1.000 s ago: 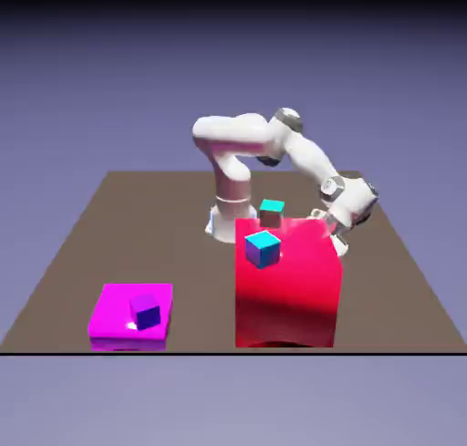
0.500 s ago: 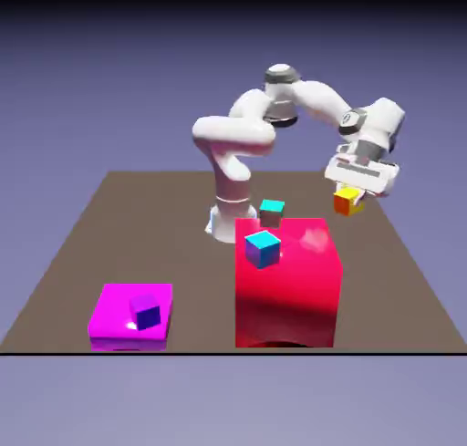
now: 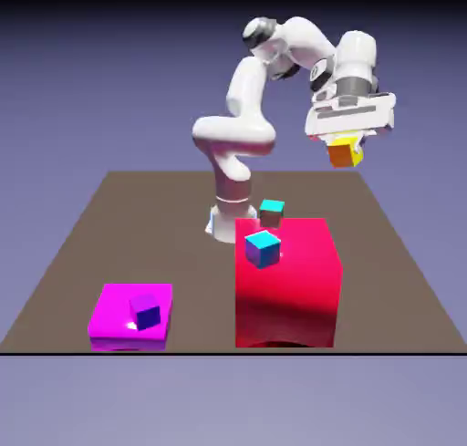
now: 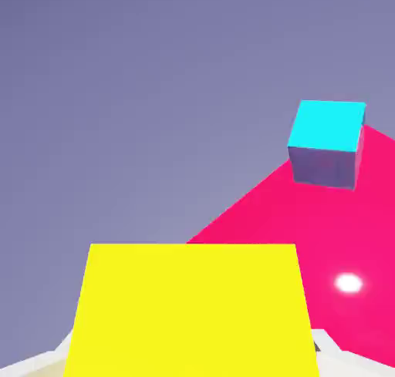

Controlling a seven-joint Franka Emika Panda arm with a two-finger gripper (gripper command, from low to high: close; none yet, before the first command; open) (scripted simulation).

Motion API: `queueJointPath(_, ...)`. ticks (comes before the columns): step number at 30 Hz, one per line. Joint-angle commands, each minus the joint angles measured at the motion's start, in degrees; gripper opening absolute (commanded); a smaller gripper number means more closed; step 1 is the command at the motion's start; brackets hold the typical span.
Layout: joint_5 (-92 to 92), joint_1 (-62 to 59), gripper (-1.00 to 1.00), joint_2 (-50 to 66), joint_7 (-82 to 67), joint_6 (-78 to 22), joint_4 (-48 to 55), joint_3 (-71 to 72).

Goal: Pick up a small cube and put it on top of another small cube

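Now the pincer point(image 3: 347, 149) — closed on the orange-yellow cube point(image 3: 344, 152) — is carrying it higher than before, presumably freeing it for stacking.

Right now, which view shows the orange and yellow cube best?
The exterior view: it shows the orange and yellow cube with both its orange and yellow faces, raised in the gripper. The hand view shows just one large yellow face, cut off at the bottom edge.

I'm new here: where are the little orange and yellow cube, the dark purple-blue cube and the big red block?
Orange and yellow cube point(image 3: 342, 152): exterior view, its orange face.
Purple-blue cube point(image 3: 148, 317): exterior view, its dark blue side.
Red block point(image 3: 287, 294): exterior view, its front side.
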Motion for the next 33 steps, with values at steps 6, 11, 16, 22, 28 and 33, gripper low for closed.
queueJointPath(6,-11.74,0.15,-1.00,10.97,-5.91,11.51,-0.23,-12.46)
queueJointPath(11,-21.48,0.27,-1.00,20.12,-10.87,21.15,-0.42,-22.85)
queueJointPath(16,-31.22,0.39,-1.00,29.27,-15.83,30.79,-0.61,-33.23)
queueJointPath(22,-42.90,0.53,-1.00,40.24,-21.79,42.36,-0.84,-45.69)
queueJointPath(28,-54.59,0.67,-1.00,51.21,-27.74,53.92,-1.07,-58.15)
queueJointPath(33,-60.52,0.75,-1.00,56.79,-30.76,59.79,-1.19,-64.47)
